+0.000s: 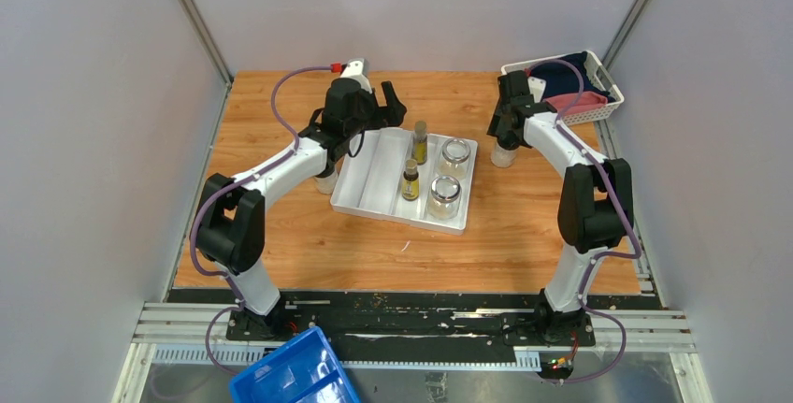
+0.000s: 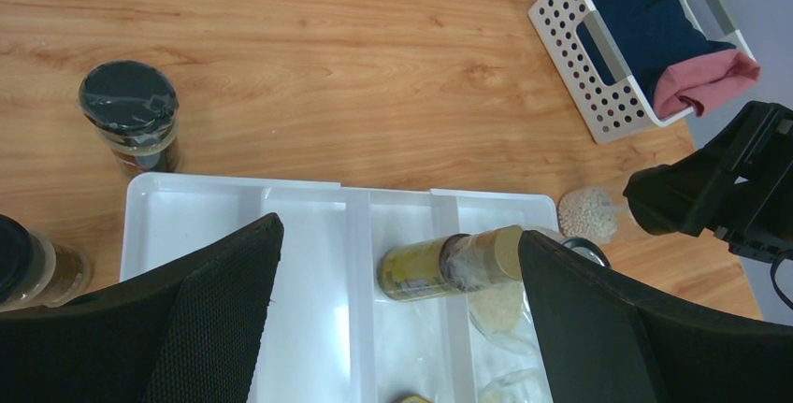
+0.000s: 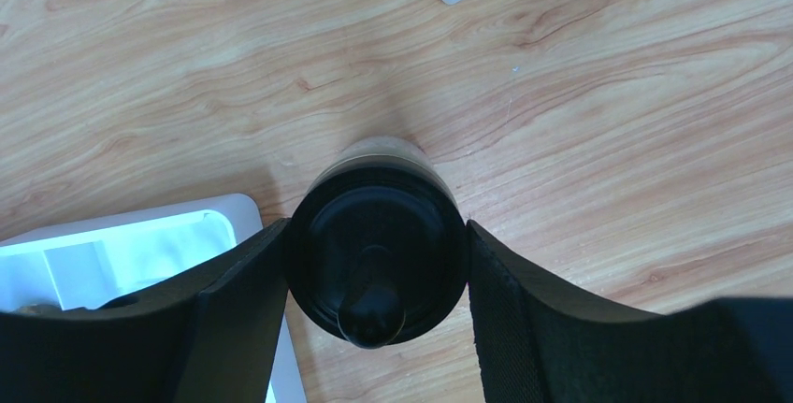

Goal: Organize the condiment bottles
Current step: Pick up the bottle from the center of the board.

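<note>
The white divided tray holds two slim yellow-labelled bottles and two squat glass jars. My left gripper hovers open and empty over the tray's far edge. In the left wrist view its jaws stand wide apart above the tray and a yellow bottle. My right gripper is shut on a black-lidded jar that stands on the table right of the tray. Its fingers touch both sides of the lid.
Two more black-lidded jars stand on the table left of the tray, one under my left arm. A white basket with cloths sits at the back right. A blue bin lies below the table's near edge.
</note>
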You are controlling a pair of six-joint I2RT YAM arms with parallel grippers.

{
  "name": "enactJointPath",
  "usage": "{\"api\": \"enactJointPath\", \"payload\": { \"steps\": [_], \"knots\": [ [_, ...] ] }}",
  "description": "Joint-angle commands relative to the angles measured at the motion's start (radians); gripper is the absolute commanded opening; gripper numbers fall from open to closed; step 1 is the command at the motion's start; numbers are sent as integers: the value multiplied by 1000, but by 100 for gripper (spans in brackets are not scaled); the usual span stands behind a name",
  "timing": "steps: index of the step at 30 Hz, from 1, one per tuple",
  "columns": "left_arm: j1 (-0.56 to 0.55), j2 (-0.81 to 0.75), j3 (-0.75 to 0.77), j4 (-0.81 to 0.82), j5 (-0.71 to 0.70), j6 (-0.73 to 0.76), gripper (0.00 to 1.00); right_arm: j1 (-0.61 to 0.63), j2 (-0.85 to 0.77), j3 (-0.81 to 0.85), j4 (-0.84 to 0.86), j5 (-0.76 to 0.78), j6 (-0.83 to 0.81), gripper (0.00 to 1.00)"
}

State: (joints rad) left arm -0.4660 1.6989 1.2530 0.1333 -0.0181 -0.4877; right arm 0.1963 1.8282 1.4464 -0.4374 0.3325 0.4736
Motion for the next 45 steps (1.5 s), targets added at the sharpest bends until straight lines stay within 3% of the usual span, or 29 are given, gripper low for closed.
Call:
{"api": "enactJointPath", "payload": {
  "steps": [1,8,10,25,40,45],
  "knots": [
    [4,-29,-16,17,12,-8,100,9,-36,-20,-18,5,8,60],
    [4,-30,-20,18,12,-7,100,10,-34,-18,-18,4,4,8],
    [4,-28,-19,17,12,-8,100,11,-36,-14,-18,2,2,0],
    [4,-68,-34,14,-17,2,100,78,-134,96,-71,28,-65,0],
    [4,-335,-173,19,-160,-6,100,327,-248,260,-62,25,-225,0],
    [1,-412,-238,45,-222,-30,100,385,-245,288,-28,-50,-276,0]
  ]
}}
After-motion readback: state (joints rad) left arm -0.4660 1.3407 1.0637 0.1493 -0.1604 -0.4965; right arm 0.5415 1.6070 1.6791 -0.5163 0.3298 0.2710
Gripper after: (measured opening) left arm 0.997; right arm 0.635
